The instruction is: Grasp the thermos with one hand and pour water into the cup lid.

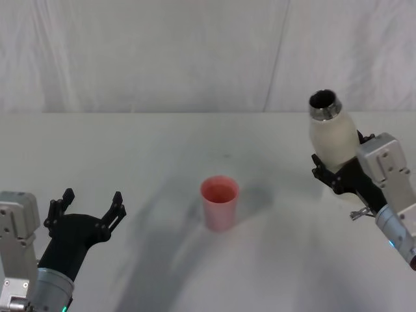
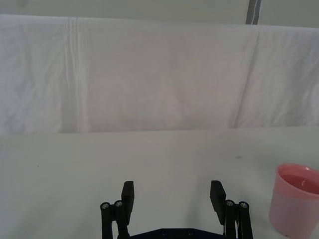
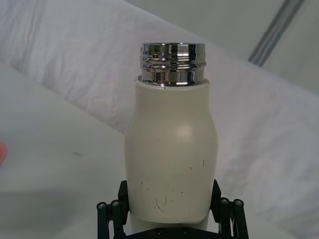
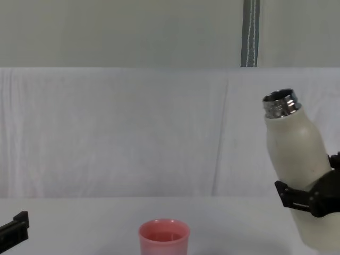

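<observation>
- Holding the thermos (image 1: 333,135) clear of the table (image 1: 156,162), on the robot's right side, neck tipped slightly toward the middle and mouth open, no cap on the steel threads.
- Clamped around the lower body of the bottle: the right gripper (image 1: 338,170), black fingers (image 3: 227,211) pressing on either side of the cream shell, as seen in the right wrist view.
- Standing upright near the table's centre, well apart from the bottle and lower than its mouth: the pink cup lid (image 1: 220,202), rim up; possibly a little liquid inside, hard to tell.
- Resting low on the robot's left, near the table edge: the left gripper (image 1: 90,209), fingers spread wide, nothing between them, cup off to one side of it in the left wrist view.
- Judged step: bottle already grasped and lifted, carry toward the cup under way, pour not yet done.
- Next move likely calls for bringing the mouth over the cup's rim, then tilting slowly so the stream lands inside and does not tip the light cup.
- No brand, label or readable writing on bottle or cup; only small scuffs on the bottle's shell.
</observation>
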You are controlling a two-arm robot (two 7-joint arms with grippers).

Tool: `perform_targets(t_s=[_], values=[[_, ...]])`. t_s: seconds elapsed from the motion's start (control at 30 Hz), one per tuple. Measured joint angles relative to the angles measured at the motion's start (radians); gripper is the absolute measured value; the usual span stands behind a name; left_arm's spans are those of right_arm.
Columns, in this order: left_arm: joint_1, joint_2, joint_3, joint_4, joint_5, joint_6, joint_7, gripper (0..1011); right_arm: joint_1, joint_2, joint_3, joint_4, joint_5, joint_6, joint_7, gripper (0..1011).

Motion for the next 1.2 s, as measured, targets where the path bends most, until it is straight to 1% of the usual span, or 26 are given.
perform_targets(t_s=[0.07,0.2,0.27,0.37,0.4,0.5,1.03,1.2], values=[[0.000,0.000,0.000,0.000,0.000,0.000,0.000,1001,0.008,0.007,-0.016,-0.002,-0.044,-0.002,-0.006,950],[0.000,0.000,0.000,0.000,0.000,0.000,0.000,1001,0.017,0.013,-0.035,-0.004,-0.089,-0.008,-0.014,950],[0.000,0.000,0.000,0.000,0.000,0.000,0.000,1001,0.024,0.020,-0.051,-0.006,-0.135,-0.014,-0.020,950],[0.000,0.000,0.000,0.000,0.000,0.000,0.000,1001,0.030,0.026,-0.069,-0.010,-0.174,-0.019,-0.023,950],[0.000,0.000,0.000,0.000,0.000,0.000,0.000,1001,0.030,0.026,-0.069,-0.010,-0.174,-0.019,-0.023,950],[0.000,0.000,0.000,0.000,0.000,0.000,0.000,1001,0.037,0.032,-0.088,-0.014,-0.217,-0.025,-0.024,950],[0.000,0.000,0.000,0.000,0.000,0.000,0.000,1001,0.055,0.050,-0.153,-0.022,-0.341,-0.035,-0.028,950],[0.000,0.000,0.000,0.000,0.000,0.000,0.000,1001,0.069,0.061,-0.183,-0.021,-0.396,-0.030,-0.028,950]])
